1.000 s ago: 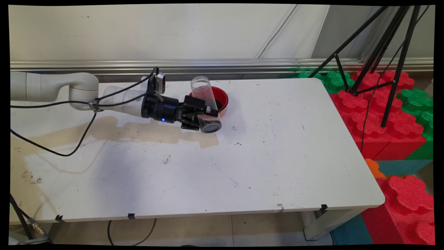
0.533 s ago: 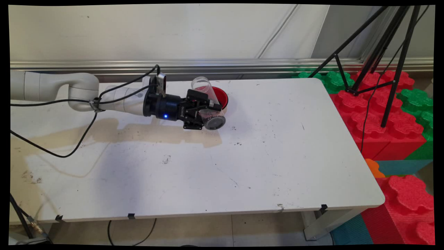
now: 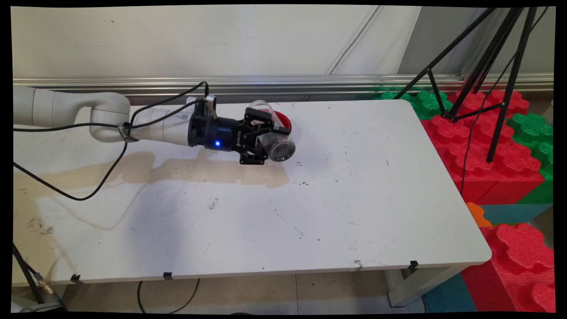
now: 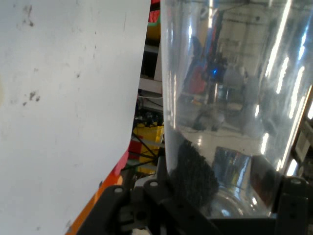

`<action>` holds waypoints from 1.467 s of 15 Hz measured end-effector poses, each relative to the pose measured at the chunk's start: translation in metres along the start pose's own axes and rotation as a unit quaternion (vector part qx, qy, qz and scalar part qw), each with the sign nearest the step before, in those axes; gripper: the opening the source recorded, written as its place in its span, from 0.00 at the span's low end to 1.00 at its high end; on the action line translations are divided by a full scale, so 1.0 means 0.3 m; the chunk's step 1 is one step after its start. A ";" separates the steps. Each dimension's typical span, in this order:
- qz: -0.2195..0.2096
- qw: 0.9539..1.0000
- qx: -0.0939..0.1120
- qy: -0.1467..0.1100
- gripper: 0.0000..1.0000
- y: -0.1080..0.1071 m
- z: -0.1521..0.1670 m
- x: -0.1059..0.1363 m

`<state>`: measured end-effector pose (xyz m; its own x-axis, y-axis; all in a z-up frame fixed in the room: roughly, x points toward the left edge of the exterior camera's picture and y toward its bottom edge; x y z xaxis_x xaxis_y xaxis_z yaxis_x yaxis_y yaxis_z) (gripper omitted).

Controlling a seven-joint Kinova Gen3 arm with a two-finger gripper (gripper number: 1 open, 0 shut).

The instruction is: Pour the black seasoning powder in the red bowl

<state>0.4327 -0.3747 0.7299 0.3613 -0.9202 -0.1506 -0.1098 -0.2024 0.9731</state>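
My gripper [image 3: 269, 138] is shut on a clear plastic jar [image 3: 281, 149] and holds it tipped on its side above the table's far part. The jar's round base faces the camera; its open mouth points back over a red bowl [image 3: 284, 120], which the jar and hand mostly hide. In the hand view the jar [image 4: 230, 98] fills the right side between the fingers, with a small heap of dark grains [image 4: 193, 171] lying against its wall. Whether grains are falling into the bowl I cannot tell.
The white table [image 3: 310, 212] carries dark specks and a brownish shadow [image 3: 146, 166] under the arm. A black tripod [image 3: 483, 66] stands on red and green foam blocks [image 3: 500, 155] off the right edge. Black cables [image 3: 88, 190] hang from the arm.
The hand has rolled and shifted slightly right and up, tipping the jar further toward the bowl. The dark grains still lie near the jar's base end.
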 end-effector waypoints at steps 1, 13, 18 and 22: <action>-0.005 1.000 -0.001 0.001 0.00 0.003 0.003 0.000; -0.084 0.996 -0.017 0.012 0.00 0.070 0.062 0.015; -0.121 0.992 -0.025 0.019 0.00 0.086 0.077 0.022; -0.142 0.989 -0.028 0.024 0.00 0.093 0.084 0.024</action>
<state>0.4089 -0.3956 0.7516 0.4135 -0.8121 -0.4117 0.0530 -0.4299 0.9013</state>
